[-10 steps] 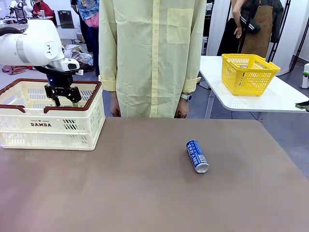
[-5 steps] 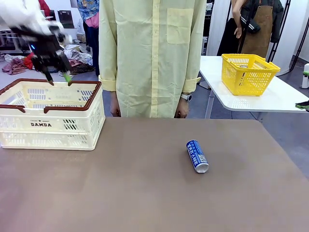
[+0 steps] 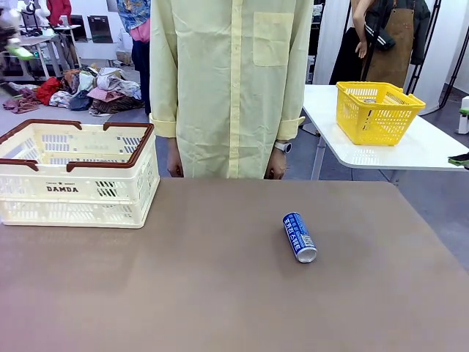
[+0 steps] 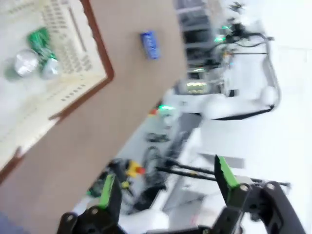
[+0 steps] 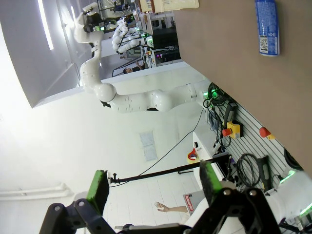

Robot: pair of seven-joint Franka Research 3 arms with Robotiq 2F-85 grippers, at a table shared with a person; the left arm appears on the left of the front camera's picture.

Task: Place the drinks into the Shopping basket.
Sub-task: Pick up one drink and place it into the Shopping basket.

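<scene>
A blue drink can point(image 3: 300, 237) lies on its side on the brown table, right of the middle; it also shows as the blue can point(image 4: 150, 45) and as the blue can point(image 5: 267, 27) in the wrist views. The cream Shopping basket point(image 3: 73, 191) with a brown rim stands at the table's left. Inside the basket point(image 4: 73, 73) lies a green can point(image 4: 38, 40), with a silver can top point(image 4: 24, 63) beside it. My left gripper point(image 4: 165, 183) is open and empty, high above the basket and blurred. My right gripper point(image 5: 155, 185) is open and empty, well away from the blue can.
A person in a pale yellow shirt point(image 3: 231, 81) stands at the far edge, hands down behind the table. A yellow basket point(image 3: 377, 110) sits on a white side table point(image 3: 410, 150) at the right. Bare tabletop surrounds the blue can.
My left gripper has lifted from just above the basket and swung up and to the left, to the corner of the front view. The blue can has not moved.
</scene>
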